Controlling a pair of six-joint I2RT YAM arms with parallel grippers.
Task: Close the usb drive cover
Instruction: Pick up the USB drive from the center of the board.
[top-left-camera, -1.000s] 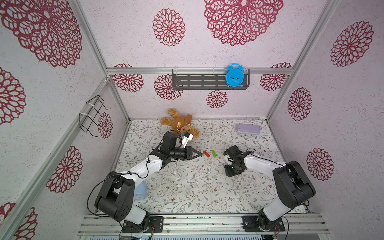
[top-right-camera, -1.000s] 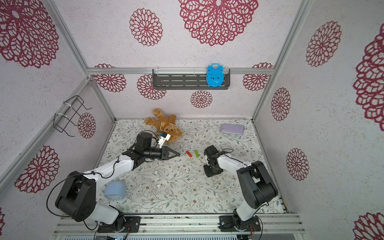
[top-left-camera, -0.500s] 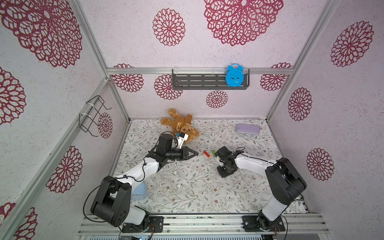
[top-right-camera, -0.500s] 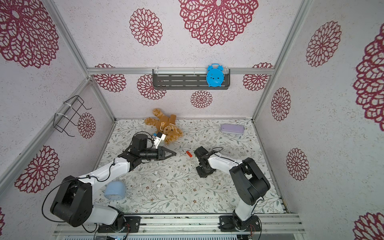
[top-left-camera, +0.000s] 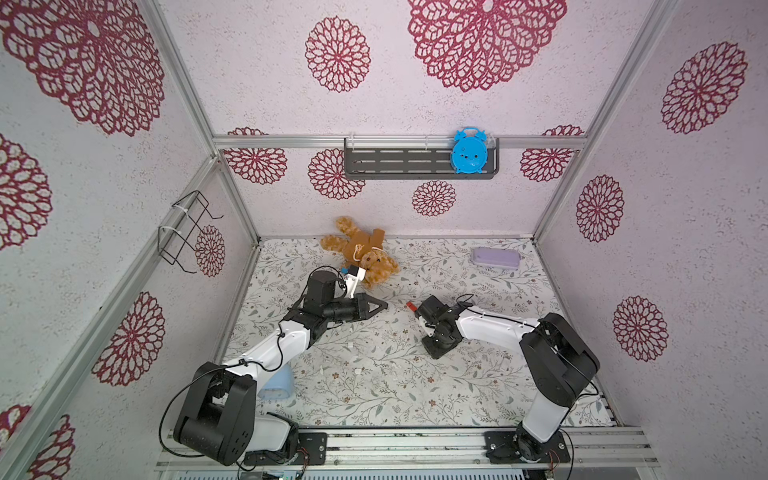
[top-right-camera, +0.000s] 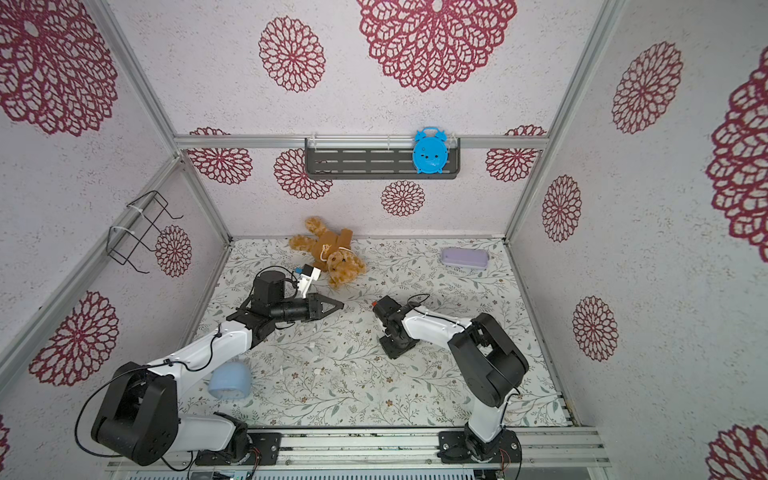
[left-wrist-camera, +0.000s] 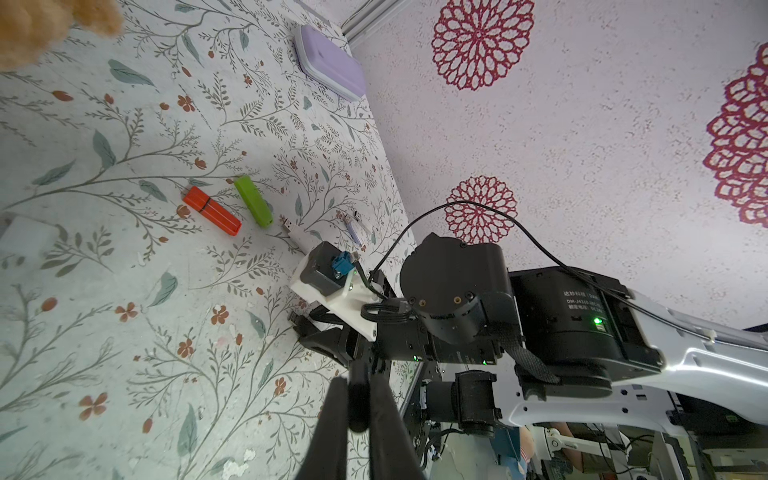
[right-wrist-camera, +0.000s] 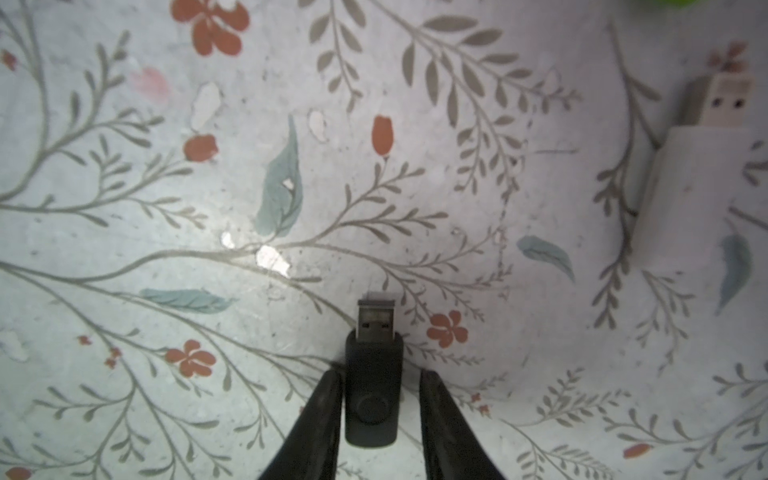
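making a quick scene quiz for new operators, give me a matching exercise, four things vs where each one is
Things
1. black usb drive
2. purple case
3. blue alarm clock
4. teddy bear

Places
A. on the wall shelf
B. between the fingers of the right gripper, plug exposed
C. flat on the table in a far corner
D. lying on the table just beyond the left gripper

Pairs: 1-B, 2-C, 3-A, 4-D

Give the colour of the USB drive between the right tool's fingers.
The USB drive is black; right wrist view shows it best.
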